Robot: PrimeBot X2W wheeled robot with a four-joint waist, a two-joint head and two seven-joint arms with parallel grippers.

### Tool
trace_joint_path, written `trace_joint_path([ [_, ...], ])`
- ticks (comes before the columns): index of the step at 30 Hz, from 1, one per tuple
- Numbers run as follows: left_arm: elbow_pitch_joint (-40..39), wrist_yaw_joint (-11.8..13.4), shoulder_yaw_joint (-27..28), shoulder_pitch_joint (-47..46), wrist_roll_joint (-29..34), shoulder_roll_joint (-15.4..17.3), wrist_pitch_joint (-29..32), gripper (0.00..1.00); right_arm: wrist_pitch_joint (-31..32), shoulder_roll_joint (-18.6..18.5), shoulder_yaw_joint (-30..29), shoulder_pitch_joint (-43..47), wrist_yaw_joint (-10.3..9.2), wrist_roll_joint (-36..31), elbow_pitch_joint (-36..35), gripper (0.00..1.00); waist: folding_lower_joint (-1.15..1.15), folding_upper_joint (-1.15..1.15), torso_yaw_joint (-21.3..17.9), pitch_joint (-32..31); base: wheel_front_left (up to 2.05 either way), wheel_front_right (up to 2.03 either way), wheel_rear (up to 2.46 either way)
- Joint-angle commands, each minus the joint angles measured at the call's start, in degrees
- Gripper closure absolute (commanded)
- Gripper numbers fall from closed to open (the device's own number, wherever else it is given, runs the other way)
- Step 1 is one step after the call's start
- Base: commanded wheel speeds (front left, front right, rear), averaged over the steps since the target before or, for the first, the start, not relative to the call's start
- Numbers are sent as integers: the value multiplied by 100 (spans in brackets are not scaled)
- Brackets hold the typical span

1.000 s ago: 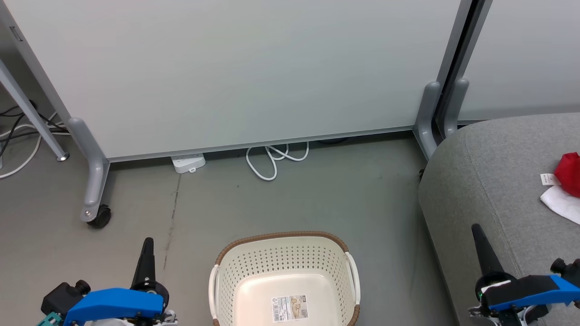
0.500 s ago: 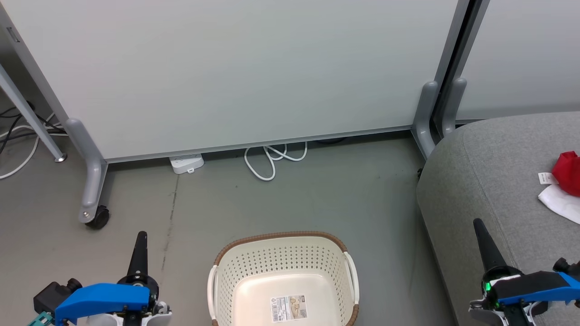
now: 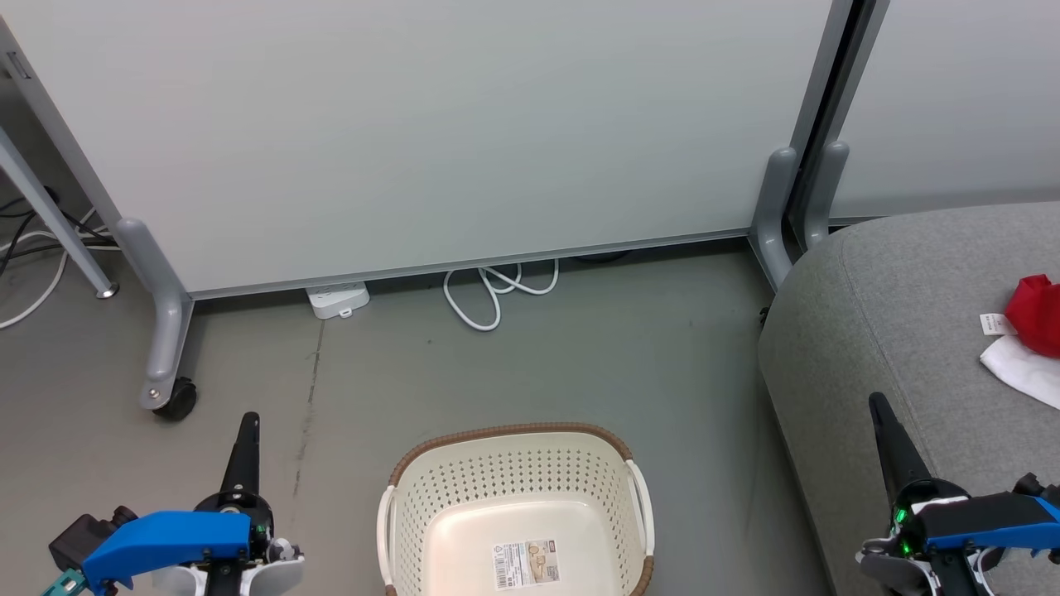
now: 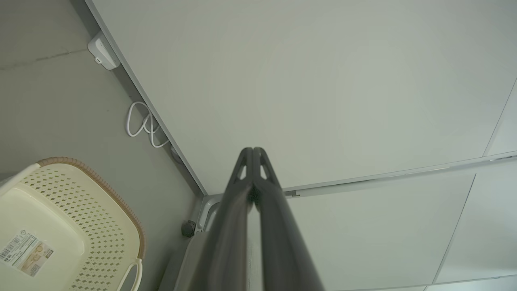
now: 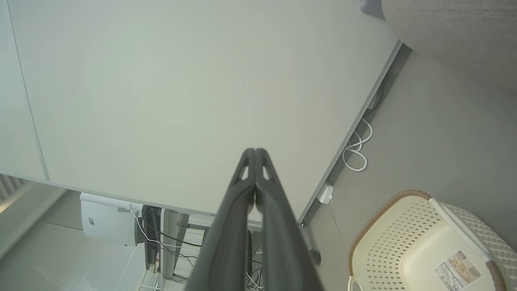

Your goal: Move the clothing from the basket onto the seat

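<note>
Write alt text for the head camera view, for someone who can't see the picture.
An empty cream basket stands on the grey floor, just a paper label inside. Red clothing lies on the grey seat at the right. The left gripper and right gripper are shut, holding nothing.

Pale partition panel (image 3: 431, 124) on grey legs, one caster (image 3: 176, 400). White power strip (image 3: 338, 299) and coiled white cable (image 3: 497, 291) on the floor (image 3: 580, 364) under panel's lower edge. Loose cables (image 3: 41, 257) at floor's left edge.
</note>
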Motion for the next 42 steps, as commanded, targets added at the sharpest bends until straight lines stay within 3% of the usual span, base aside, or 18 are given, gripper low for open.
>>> trace_joint_path([
  [1,-56,-16,26,-113,-97,15,31,100,24,11,-13,-116,2,115,-13,100,0,0,-2,0,0,0,0],
  [33,-178,-21,328,-219,-1305,-19,401,100,223,39,-82,-225,2,1564,19,100,-1,0,-73,0,0,0,0],
  [42,-173,-21,336,-210,-1282,-29,408,100,223,38,-81,-216,2,1560,19,100,-1,0,-74,0,0,0,0],
])
